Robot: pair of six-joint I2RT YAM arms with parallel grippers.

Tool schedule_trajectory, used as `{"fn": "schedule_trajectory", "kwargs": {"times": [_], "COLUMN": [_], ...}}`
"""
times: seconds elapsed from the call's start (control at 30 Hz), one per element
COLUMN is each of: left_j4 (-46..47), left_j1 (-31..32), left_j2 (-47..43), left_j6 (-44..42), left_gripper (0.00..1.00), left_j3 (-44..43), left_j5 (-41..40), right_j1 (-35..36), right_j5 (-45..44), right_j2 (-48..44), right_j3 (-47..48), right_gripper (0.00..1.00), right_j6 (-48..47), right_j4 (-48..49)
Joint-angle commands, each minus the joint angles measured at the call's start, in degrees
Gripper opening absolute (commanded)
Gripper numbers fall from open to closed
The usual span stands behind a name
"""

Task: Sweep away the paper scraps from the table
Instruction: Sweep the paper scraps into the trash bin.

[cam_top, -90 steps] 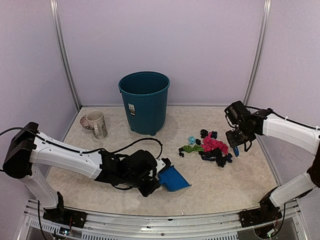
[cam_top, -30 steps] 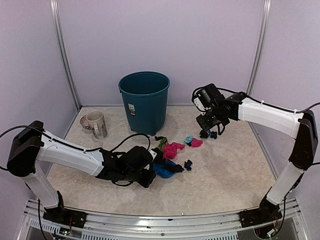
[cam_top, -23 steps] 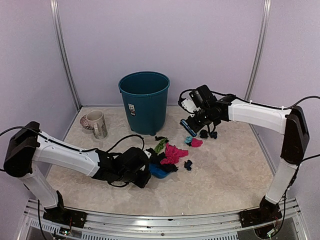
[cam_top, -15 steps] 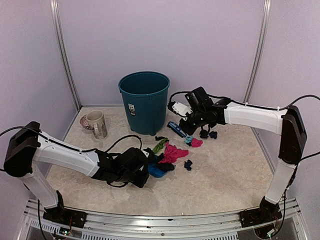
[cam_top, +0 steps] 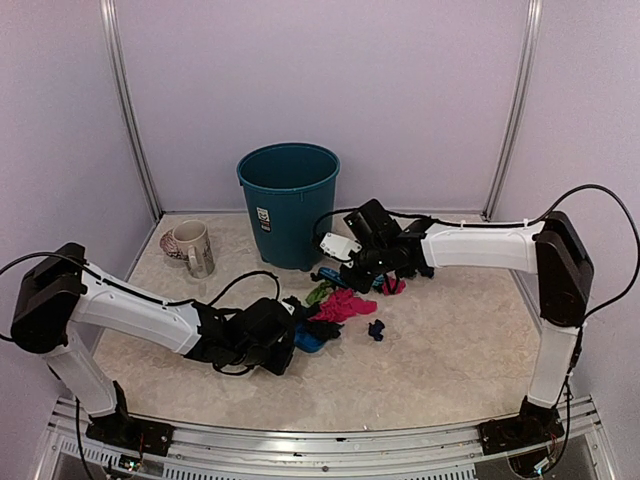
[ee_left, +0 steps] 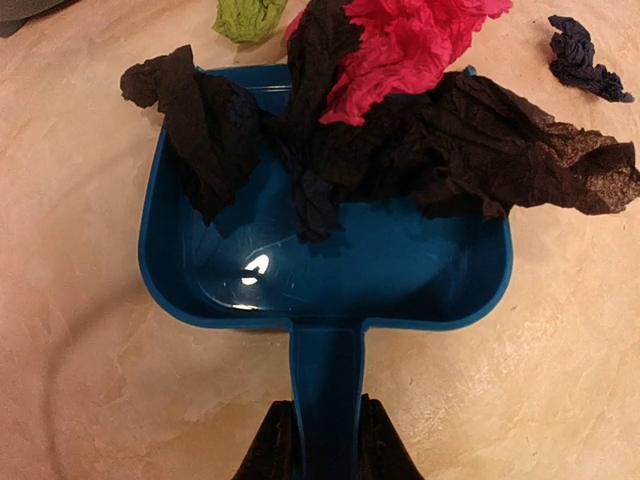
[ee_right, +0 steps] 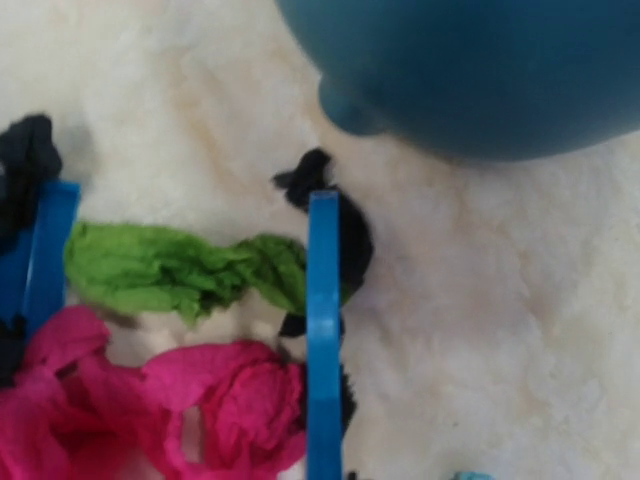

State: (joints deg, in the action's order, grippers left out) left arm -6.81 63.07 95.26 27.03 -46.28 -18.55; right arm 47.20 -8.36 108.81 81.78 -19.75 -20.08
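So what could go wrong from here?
The black scraps and pink scrap lie across the front edge of the dustpan, only partly inside, so lifting it now might spill them. The dark blue scrap sits apart on the table and could get missed. The brush is close to the bin and might nudge it.

The bin [cam_top: 289,205] blocks the back centre and the mug [cam_top: 193,247] the back left. The right arm [cam_top: 480,245], with its brush [ee_right: 323,330], spans the tabletop [cam_top: 450,350] before the bin; the left arm [cam_top: 140,310] lies along the near left. The dustpan [ee_left: 330,270] and paper scraps [cam_top: 345,303] crowd between them; bare tabletop lies open front right
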Motion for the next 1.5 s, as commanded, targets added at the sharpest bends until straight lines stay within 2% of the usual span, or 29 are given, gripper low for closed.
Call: {"fn": "schedule_trajectory", "kwargs": {"times": [0.0, 0.13, 0.57, 0.73, 0.9, 1.13, 1.47], "left_j4": [-2.3, -1.5, 2.9, 4.6, 4.6, 2.2, -4.8], "left_j1": [-0.6, -0.7, -0.2, 1.2, 1.8, 3.0, 3.6], "left_j2": [0.5, 0.5, 0.6, -2.4, -6.1, -11.2, -17.6], "left_j6": [0.6, 0.6, -1.3, -2.1, -2.7, -3.6, -4.3], "left_gripper": [0.0, 0.0, 0.0, 0.0, 0.0, 0.0, 0.0], "left_j3": [2.0, 2.7, 4.0, 5.4, 6.5, 6.1, 2.6], "left_j5": [-1.0, -1.1, -1.2, -3.9, -6.1, -7.4, -8.5], "right_j1": [2.8, 5.4, 12.4, 12.3, 12.2, 10.8, 8.2], "right_j5": [0.6, 4.1, 3.7, -1.0, -9.7, -18.1, -21.6], "right_j2": [-0.1, -3.0, -8.8, -12.4, -16.0, -20.3, -28.2], "right_j3": [-2.1, -5.0, -7.0, -7.8, -9.2, -10.9, -17.2], "right_gripper": [0.0, 0.0, 0.0, 0.0, 0.0, 0.0, 0.0], "right_j6": [-0.7, 0.4, 7.6, 9.6, 11.4, 15.4, 20.1], "right_j4": [-0.2, -0.5, -2.6, -2.6, -2.7, -3.4, -1.9]}}
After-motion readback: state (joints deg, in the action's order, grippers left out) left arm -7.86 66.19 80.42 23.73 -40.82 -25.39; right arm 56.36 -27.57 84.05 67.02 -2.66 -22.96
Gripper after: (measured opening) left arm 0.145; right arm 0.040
